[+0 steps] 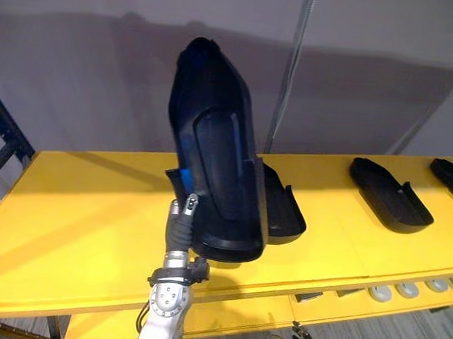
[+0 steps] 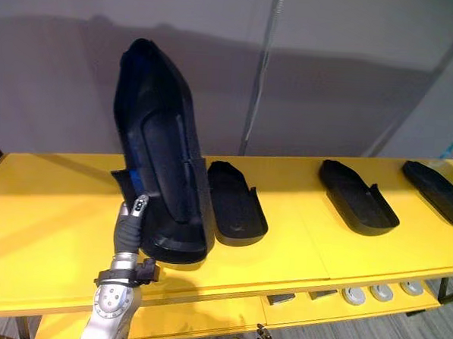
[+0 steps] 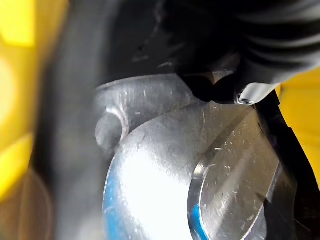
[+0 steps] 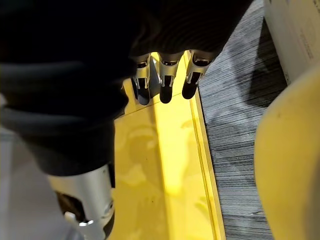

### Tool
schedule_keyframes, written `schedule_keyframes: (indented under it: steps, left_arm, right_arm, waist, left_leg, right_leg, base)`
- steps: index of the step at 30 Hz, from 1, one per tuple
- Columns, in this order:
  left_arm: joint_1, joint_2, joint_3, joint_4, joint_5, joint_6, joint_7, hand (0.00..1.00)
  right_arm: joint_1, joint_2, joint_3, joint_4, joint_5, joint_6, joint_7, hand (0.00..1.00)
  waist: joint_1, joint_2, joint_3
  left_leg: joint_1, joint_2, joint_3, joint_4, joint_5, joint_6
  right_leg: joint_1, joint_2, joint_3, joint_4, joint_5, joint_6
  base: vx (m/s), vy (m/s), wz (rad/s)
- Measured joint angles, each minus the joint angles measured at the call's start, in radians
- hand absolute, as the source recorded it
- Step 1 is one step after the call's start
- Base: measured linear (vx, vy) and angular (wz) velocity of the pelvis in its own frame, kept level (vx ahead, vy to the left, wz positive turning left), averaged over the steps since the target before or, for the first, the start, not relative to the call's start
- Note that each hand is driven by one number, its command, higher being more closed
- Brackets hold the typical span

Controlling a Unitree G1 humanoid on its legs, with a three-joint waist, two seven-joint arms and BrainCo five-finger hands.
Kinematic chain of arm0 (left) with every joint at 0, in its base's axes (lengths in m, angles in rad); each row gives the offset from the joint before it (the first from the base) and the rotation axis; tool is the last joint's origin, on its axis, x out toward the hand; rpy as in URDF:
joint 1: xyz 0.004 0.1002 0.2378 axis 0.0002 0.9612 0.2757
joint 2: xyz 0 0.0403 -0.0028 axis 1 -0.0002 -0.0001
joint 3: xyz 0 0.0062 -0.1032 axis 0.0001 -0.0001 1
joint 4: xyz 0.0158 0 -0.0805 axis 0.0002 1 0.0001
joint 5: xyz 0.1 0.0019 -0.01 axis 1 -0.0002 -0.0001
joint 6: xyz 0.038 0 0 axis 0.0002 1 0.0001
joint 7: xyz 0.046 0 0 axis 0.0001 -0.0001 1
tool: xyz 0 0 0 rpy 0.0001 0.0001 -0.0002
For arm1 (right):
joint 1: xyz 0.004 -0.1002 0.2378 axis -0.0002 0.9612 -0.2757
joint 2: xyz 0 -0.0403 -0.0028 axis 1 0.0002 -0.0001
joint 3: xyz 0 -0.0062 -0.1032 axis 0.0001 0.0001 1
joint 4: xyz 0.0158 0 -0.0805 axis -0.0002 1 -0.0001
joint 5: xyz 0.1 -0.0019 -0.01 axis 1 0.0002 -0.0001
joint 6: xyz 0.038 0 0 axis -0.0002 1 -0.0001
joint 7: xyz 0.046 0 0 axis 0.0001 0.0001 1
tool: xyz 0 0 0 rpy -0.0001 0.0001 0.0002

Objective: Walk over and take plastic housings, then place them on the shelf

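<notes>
Left hand (image 1: 181, 222) clamps the housing (image 1: 217, 139) upright by its lower end; tip it flat onto the shelf (image 1: 79, 222), clear of its neighbour (image 1: 285, 210); right hand (image 4: 165, 82) hangs loose.

The left robot hand (image 1: 183, 216) has a silver thumb with a dark tip, and a dark ribbed cover wraps its back and wrist. Behind that wrist sits a black clamp ring, then a silver-grey forearm bearing a round plate dotted with small screws. The right robot hand (image 4: 170, 35) has silver fingers (image 4: 165, 82) with dark tips under the same ribbed covering.
</notes>
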State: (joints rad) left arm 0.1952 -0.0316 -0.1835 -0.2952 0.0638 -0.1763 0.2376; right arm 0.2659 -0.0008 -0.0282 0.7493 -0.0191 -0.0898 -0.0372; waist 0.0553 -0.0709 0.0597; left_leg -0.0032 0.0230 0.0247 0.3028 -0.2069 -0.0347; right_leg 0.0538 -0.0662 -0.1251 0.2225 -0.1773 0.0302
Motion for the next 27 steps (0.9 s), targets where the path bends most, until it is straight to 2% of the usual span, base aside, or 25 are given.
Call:
schedule_keyframes:
  steps: [1, 2, 3, 5, 6, 7, 8, 9, 10, 11, 13, 16, 17, 18, 19, 20, 21, 23, 24, 27]
  left_arm:
    - [0.000, 0.000, 0.020, -0.004, 0.000, 0.001, 0.001, 1.00]
    - [0.000, -0.003, 0.042, -0.008, 0.000, 0.001, 0.003, 1.00]
    - [0.003, 0.000, 0.063, -0.009, -0.002, 0.001, 0.014, 1.00]
    - [0.004, 0.006, 0.077, 0.002, -0.003, 0.002, 0.022, 1.00]
    - [0.009, 0.005, 0.078, 0.019, -0.005, 0.001, 0.026, 1.00]
    - [0.009, 0.005, 0.077, 0.026, -0.008, 0.000, 0.027, 1.00]
    - [0.006, 0.002, 0.066, 0.045, -0.011, -0.001, 0.027, 1.00]
    - [0.005, -0.001, 0.058, 0.055, -0.013, -0.001, 0.027, 1.00]
    - [0.001, -0.007, 0.043, 0.078, -0.018, -0.001, 0.027, 1.00]
    - [-0.010, 0.013, 0.048, 0.103, -0.024, 0.001, 0.029, 1.00]
    - [-0.019, 0.054, 0.047, 0.146, -0.043, 0.008, 0.040, 1.00]
    - [-0.055, 0.069, 0.040, 0.159, -0.042, 0.008, 0.040, 1.00]
    - [-0.071, 0.078, 0.040, 0.159, -0.041, 0.008, 0.041, 1.00]
    - [-0.073, 0.074, 0.032, 0.165, -0.039, 0.010, 0.040, 1.00]
    - [-0.069, 0.066, 0.024, 0.165, -0.037, 0.011, 0.039, 1.00]
    - [-0.069, 0.057, 0.019, 0.167, -0.029, 0.010, 0.037, 1.00]
    - [-0.074, 0.048, 0.017, 0.186, -0.018, 0.012, 0.032, 1.00]
    - [-0.068, 0.022, 0.017, 0.192, -0.005, 0.015, 0.024, 1.00]
    - [-0.069, 0.007, 0.016, 0.192, 0.001, 0.015, 0.018, 1.00]
    - [-0.061, -0.007, -0.002, 0.198, 0.005, 0.033, 0.007, 1.00]
  right_arm:
    - [-0.003, -0.001, -0.002, 0.001, -0.001, 0.000, 0.000, 0.00]
    - [-0.015, -0.001, -0.006, 0.004, -0.003, 0.000, -0.001, 0.00]
    - [-0.031, -0.013, -0.007, 0.027, -0.006, 0.000, -0.002, 0.00]
    - [-0.059, -0.027, -0.008, 0.065, -0.010, 0.001, -0.002, 0.00]
    - [-0.072, -0.050, -0.010, 0.098, -0.017, 0.001, -0.004, 0.00]
    - [-0.075, -0.059, -0.012, 0.104, -0.020, 0.001, -0.007, 0.00]
    - [-0.083, -0.079, -0.013, 0.112, -0.027, 0.001, -0.010, 0.00]
    - [-0.084, -0.090, -0.018, 0.117, -0.027, 0.001, -0.011, 0.00]
    - [-0.094, -0.104, -0.037, 0.148, -0.027, 0.003, -0.014, 0.00]
    - [-0.110, -0.079, -0.050, 0.175, -0.026, 0.005, -0.014, 0.00]
    - [-0.115, -0.048, -0.049, 0.182, -0.026, 0.004, -0.013, 0.00]
    - [-0.132, -0.038, -0.046, 0.188, -0.026, 0.003, -0.013, 0.00]
    - [-0.142, -0.028, -0.040, 0.189, -0.026, 0.004, -0.012, 0.00]
    - [-0.145, -0.030, -0.030, 0.186, -0.026, 0.004, -0.011, 0.00]
    - [-0.144, -0.030, -0.030, 0.182, -0.021, 0.005, -0.008, 0.00]
    - [-0.149, -0.033, -0.035, 0.172, -0.022, 0.005, -0.007, 0.00]
    - [-0.144, -0.031, -0.032, 0.160, -0.021, 0.003, -0.001, 0.00]
    - [-0.144, -0.038, -0.028, 0.161, -0.018, 0.003, -0.001, 0.00]
    - [-0.144, -0.038, -0.029, 0.162, -0.002, 0.003, -0.001, 0.00]
    - [-0.137, -0.042, -0.042, 0.144, 0.006, 0.002, -0.001, 0.00]
  waist:
    - [0.000, -0.010, 0.009]
    - [0.001, -0.014, 0.022]
    - [-0.003, -0.013, 0.030]
    - [-0.008, -0.022, 0.035]
    - [-0.026, -0.019, 0.030]
    - [-0.034, -0.014, 0.027]
    - [-0.048, 0.010, 0.012]
    - [-0.054, 0.029, 0.002]
    - [-0.071, 0.054, -0.015]
    - [-0.086, 0.022, -0.011]
    - [-0.090, -0.008, -0.011]
    - [-0.083, -0.003, -0.005]
    - [-0.068, -0.005, -0.005]
    - [-0.068, 0.002, 0.000]
    - [-0.068, 0.012, 0.006]
    - [-0.065, 0.026, 0.022]
    - [-0.079, 0.021, 0.023]
    - [-0.086, 0.018, 0.022]
    - [-0.086, 0.013, 0.019]
    - [-0.086, 0.039, 0.026]
  left_leg:
    - [-0.021, 0.001, 0.026, 0.024, -0.006, -0.021]
    - [-0.051, 0.026, 0.088, 0.071, -0.027, -0.028]
    - [-0.097, 0.118, 0.200, 0.181, -0.045, -0.018]
    - [-0.116, 0.194, 0.240, 0.247, -0.052, -0.006]
    - [-0.108, 0.250, 0.232, 0.243, -0.050, -0.008]
    - [-0.106, 0.266, 0.220, 0.228, -0.048, -0.009]
    - [-0.098, 0.297, 0.187, 0.161, -0.021, -0.011]
    - [-0.087, 0.305, 0.170, 0.104, 0.034, -0.009]
    - [-0.060, 0.278, 0.136, 0.019, 0.014, -0.142]
    - [-0.064, 0.231, 0.138, 0.013, 0.013, -0.142]
    - [-0.078, 0.176, 0.138, 0.034, 0.005, -0.117]
    - [-0.111, 0.170, 0.144, 0.088, -0.026, -0.092]
    - [-0.119, 0.175, 0.172, 0.105, -0.036, -0.086]
    - [-0.108, 0.173, 0.203, 0.099, -0.034, -0.079]
    - [-0.089, 0.171, 0.216, 0.077, -0.032, -0.070]
    - [-0.057, 0.170, 0.233, 0.044, -0.030, -0.060]
    - [-0.037, 0.166, 0.234, 0.024, -0.019, -0.048]
    - [-0.029, 0.142, 0.241, 0.019, -0.019, -0.048]
    - [-0.034, 0.123, 0.238, 0.018, -0.021, -0.051]
    - [-0.023, 0.130, 0.211, 0.001, -0.003, -0.065]
  right_leg:
    - [-0.002, -0.016, -0.016, -0.001, 0.003, 0.000]
    - [-0.004, -0.025, -0.031, 0.002, 0.003, 0.001]
    - [-0.026, -0.039, -0.050, 0.013, 0.003, 0.000]
    - [-0.029, -0.074, -0.058, 0.014, 0.004, 0.002]
    - [-0.030, -0.113, -0.064, 0.006, 0.011, 0.024]
    - [-0.030, -0.128, -0.066, -0.001, 0.015, 0.041]
    - [-0.036, -0.147, -0.071, -0.014, 0.034, 0.080]
    - [-0.040, -0.151, -0.074, -0.025, 0.047, 0.105]
    - [-0.036, -0.169, -0.077, -0.063, 0.079, 0.145]
    - [-0.028, -0.210, -0.075, -0.095, 0.103, 0.137]
    - [-0.004, -0.241, -0.085, -0.143, 0.195, 0.139]
    - [-0.036, -0.252, -0.067, -0.125, 0.248, 0.135]
    - [-0.075, -0.251, -0.042, -0.091, 0.258, 0.120]
    - [-0.109, -0.251, -0.023, -0.065, 0.290, 0.074]
    - [-0.120, -0.244, -0.016, -0.042, 0.287, 0.054]
    - [-0.162, -0.220, 0.027, 0.061, 0.207, 0.105]
    - [-0.194, -0.136, 0.102, 0.203, 0.063, 0.118]
    - [-0.193, -0.067, 0.111, 0.252, -0.057, 0.073]
    - [-0.176, -0.073, 0.134, 0.214, -0.105, 0.074]
    - [-0.154, -0.055, 0.117, 0.201, -0.110, 0.060]
  base:
    - [-0.06, 0.053, 0.56]
    - [-0.12, 0.092, 0.54]
    - [-0.12, 0.105, 0.39]
    - [-0.10, 0.223, 0.25]
    - [-0.05, 0.310, 0.27]
    - [-0.01, 0.402, 0.33]
    - [0.06, 0.494, 0.23]
    - [0.09, 0.536, 0.24]
    - [0.12, 0.584, 0.25]
    - [0.08, 0.531, 0.25]
    - [0.04, 0.450, 0.17]
    - [-0.03, 0.323, -0.08]
    - [-0.06, 0.219, -0.60]
    - [-0.06, 0.203, -0.66]
    - [-0.06, 0.174, -0.62]
    - [-0.05, 0.099, -0.30]
    - [-0.06, 0.037, -0.20]
    - [-0.07, -0.075, -0.01]
    - [-0.06, -0.083, 0.02]
    - [-0.01, -0.088, 0.23]
